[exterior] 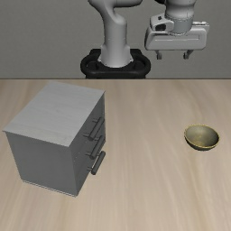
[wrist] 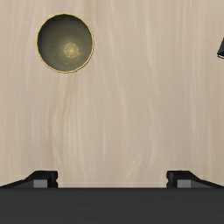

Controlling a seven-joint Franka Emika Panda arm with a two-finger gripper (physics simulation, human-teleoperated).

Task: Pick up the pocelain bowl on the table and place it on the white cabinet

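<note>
Nearest on the light wooden table (exterior: 144,194) stands one white-grey cabinet (exterior: 54,126), on the exterior view's left. It is set at an angle, so that its drawer front faces the exterior view's right and slightly toward the near edge. Dark bar handles (exterior: 94,149) run down that front, three of them plain to see, though the number of drawers cannot be told for certain. The cabinet's flat top is bare. Farther back, on the exterior view's right and well apart from the cabinet, sits the one porcelain bowl (exterior: 202,137). It is upright on the tabletop, round, olive-gold with a paler rim, and nothing touches it. In the wrist view the bowl (wrist: 66,44) shows from straight above as a dark hollow ringed in gold, lying on bare wood well away from both fingertips. Farther still, the single gripper (exterior: 175,55) hangs high above the table's far side, beyond the bowl and slightly nearer the middle than it. Its two fingers point down and are spread wide with only air between them, and the wrist view shows the gripper (wrist: 113,179) the same way, holding nothing. Farthest is the one arm (exterior: 117,32), rising from its black round base (exterior: 115,65) at the table's far edge.
</note>
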